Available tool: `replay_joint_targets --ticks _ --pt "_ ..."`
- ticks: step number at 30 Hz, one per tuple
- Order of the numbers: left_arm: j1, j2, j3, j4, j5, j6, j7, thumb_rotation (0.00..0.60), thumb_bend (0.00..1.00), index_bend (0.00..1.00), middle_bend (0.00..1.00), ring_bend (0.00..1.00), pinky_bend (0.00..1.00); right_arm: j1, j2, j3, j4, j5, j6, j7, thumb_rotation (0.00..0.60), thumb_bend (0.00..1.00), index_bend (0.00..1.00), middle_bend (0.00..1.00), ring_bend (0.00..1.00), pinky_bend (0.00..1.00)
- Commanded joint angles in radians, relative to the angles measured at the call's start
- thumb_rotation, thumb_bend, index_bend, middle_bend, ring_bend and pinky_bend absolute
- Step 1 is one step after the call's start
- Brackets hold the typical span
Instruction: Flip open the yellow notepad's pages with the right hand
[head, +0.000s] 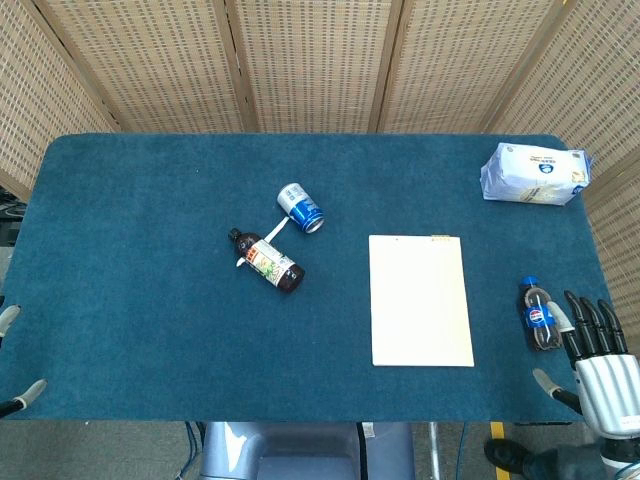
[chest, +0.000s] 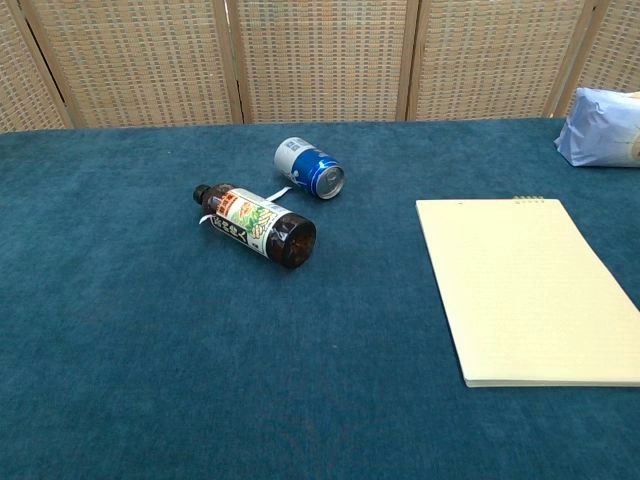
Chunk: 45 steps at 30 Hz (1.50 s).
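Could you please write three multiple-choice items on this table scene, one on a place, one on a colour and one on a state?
1. Where does the small cola bottle lie?
A. Between the notepad and the right hand
B. Beside the blue can
C. On the notepad

2. What colour is the table cover?
A. Red
B. Dark blue
C. Yellow

3. How is the brown bottle?
A. Upright
B. Held by a hand
C. Lying on its side

Answers: 1 A, the head view shows it right of the notepad, just before the hand's fingers. 2 B, both views show blue cloth. 3 C, it lies flat, cap pointing away.
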Motion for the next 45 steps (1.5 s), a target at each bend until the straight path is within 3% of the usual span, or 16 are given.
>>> replay_joint_targets --ticks 1,8,13,15,19,21,28,45 --pt "-0.001 0.001 0.0 0.0 -0.001 -0.002 -0.002 0.6 0.0 0.0 0.0 0.0 0.0 0.001 -0.001 -0.001 0.0 -0.002 -0.003 -0.004 0.6 0.0 0.0 0.0 0.0 0.0" --pt "-0.003 0.004 0.0 0.0 -0.002 -0.007 -0.008 0.6 0.0 0.0 0.0 0.0 0.0 0.003 -0.004 -0.007 0.0 -0.008 -0.013 -0.012 0.6 0.0 0.0 0.0 0.0 0.0" --pt "-0.004 0.005 -0.004 -0.002 -0.009 -0.009 -0.009 0.6 0.0 0.0 0.0 0.0 0.0 0.059 -0.003 -0.047 0.027 -0.085 -0.098 0.034 0.6 0.0 0.0 0.0 0.0 0.0" --pt "-0.006 0.004 -0.005 -0.005 -0.012 -0.015 -0.004 0.6 0.0 0.0 0.0 0.0 0.0 0.091 -0.017 -0.058 0.069 -0.115 -0.139 0.056 0.6 0.05 0.0 0.0 0.0 0.0" --pt "-0.013 -0.002 -0.011 -0.018 -0.026 -0.033 0.026 0.6 0.0 0.0 0.0 0.0 0.0 0.151 -0.086 -0.068 0.195 -0.162 -0.198 0.082 0.6 0.26 0.0 0.0 0.0 0.0" --pt "-0.018 -0.004 -0.013 -0.025 -0.036 -0.047 0.04 0.6 0.0 0.0 0.0 0.0 0.0 0.173 -0.108 -0.082 0.231 -0.169 -0.239 0.093 0.6 0.3 0.0 0.0 0.0 0.0" --pt "-0.026 -0.008 -0.021 -0.039 -0.062 -0.069 0.067 0.6 0.0 0.0 0.0 0.0 0.0 0.226 -0.161 -0.116 0.299 -0.165 -0.353 0.102 0.6 0.34 0.0 0.0 0.0 0.0" --pt "-0.023 -0.01 -0.025 -0.038 -0.069 -0.063 0.065 0.6 0.0 0.0 0.0 0.0 0.0 0.261 -0.298 -0.133 0.451 -0.148 -0.401 0.045 0.6 0.47 0.05 0.0 0.0 0.0"
